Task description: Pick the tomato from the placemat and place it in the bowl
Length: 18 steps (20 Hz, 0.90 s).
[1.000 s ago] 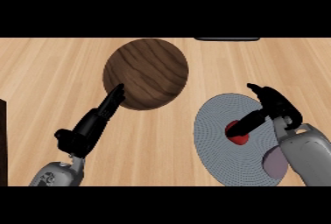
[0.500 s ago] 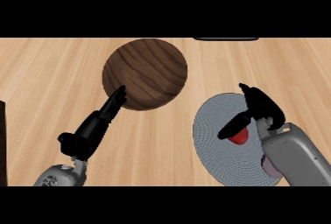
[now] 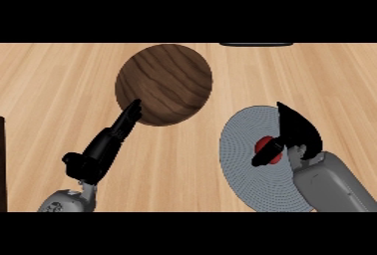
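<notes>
The red tomato (image 3: 265, 145) lies on the round grey placemat (image 3: 242, 172) at the right. My right hand (image 3: 300, 133) is down over it, fingers curved behind the tomato and the thumb across its front, so only part of the red shows. The dark wooden bowl (image 3: 163, 83) stands at upper centre on the counter, with nothing visible in it. My left hand (image 3: 103, 147) is at the lower left with straight fingers, its fingertips just at the bowl's lower left rim.
A dark object (image 3: 256, 44) shows at the top edge right of the bowl. A black shape (image 3: 2, 164) runs along the left edge. Light wooden counter lies between the bowl and the placemat.
My right hand has moved left and down onto the tomato and its thumb has closed across it. The left hand has barely shifted.
</notes>
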Each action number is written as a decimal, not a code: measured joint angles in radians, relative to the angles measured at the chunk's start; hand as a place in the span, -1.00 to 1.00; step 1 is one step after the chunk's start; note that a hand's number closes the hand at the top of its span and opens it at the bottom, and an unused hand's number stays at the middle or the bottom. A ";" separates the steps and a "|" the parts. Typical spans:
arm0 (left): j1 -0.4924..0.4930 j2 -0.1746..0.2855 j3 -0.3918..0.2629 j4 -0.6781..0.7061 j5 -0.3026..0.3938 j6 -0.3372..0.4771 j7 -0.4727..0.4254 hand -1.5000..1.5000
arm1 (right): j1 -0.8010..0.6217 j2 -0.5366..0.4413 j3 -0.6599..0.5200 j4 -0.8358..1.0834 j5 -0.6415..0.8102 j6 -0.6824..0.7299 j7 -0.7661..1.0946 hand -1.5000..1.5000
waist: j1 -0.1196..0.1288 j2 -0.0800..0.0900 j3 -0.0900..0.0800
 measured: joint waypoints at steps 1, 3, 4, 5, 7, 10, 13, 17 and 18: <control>-0.012 -0.008 -0.002 0.011 -0.006 0.003 -0.001 0.00 | 0.004 0.013 0.004 0.015 0.019 -0.003 -0.004 -1.00 | 0.000 0.001 0.000; -0.029 -0.010 0.007 0.007 -0.006 0.003 0.014 0.00 | 0.024 0.017 -0.003 0.018 0.040 -0.004 -0.008 -1.00 | -0.001 0.001 0.000; -0.026 -0.014 0.004 0.005 -0.009 0.004 0.017 0.00 | 0.036 0.021 -0.007 0.018 0.045 -0.003 -0.009 -1.00 | -0.001 0.001 0.000; -0.024 -0.016 0.005 0.004 -0.011 0.004 0.014 0.00 | 0.046 0.024 -0.012 0.014 0.049 0.000 -0.010 -1.00 | -0.001 0.001 0.001; -0.029 -0.016 0.012 0.004 -0.007 -0.004 0.017 0.00 | 0.061 0.033 -0.025 0.028 0.055 0.000 -0.018 -1.00 | 0.000 0.001 0.001; -0.031 -0.015 0.019 0.003 -0.012 -0.011 0.020 0.00 | 0.093 0.058 -0.031 0.038 0.078 -0.001 -0.041 -1.00 | 0.001 0.002 0.001; -0.002 -0.010 0.020 -0.026 -0.015 -0.020 0.020 0.00 | 0.102 0.074 -0.050 0.046 0.094 0.000 -0.051 -1.00 | 0.004 0.002 0.001; 0.002 -0.014 0.030 -0.034 -0.015 -0.034 0.027 0.00 | 0.117 0.101 -0.074 0.078 0.131 -0.003 -0.081 -1.00 | 0.005 0.002 0.001; -0.008 -0.011 0.043 -0.038 -0.009 -0.039 0.039 0.00 | 0.116 0.108 -0.082 0.082 0.137 -0.002 -0.086 1.00 | 0.005 0.003 0.001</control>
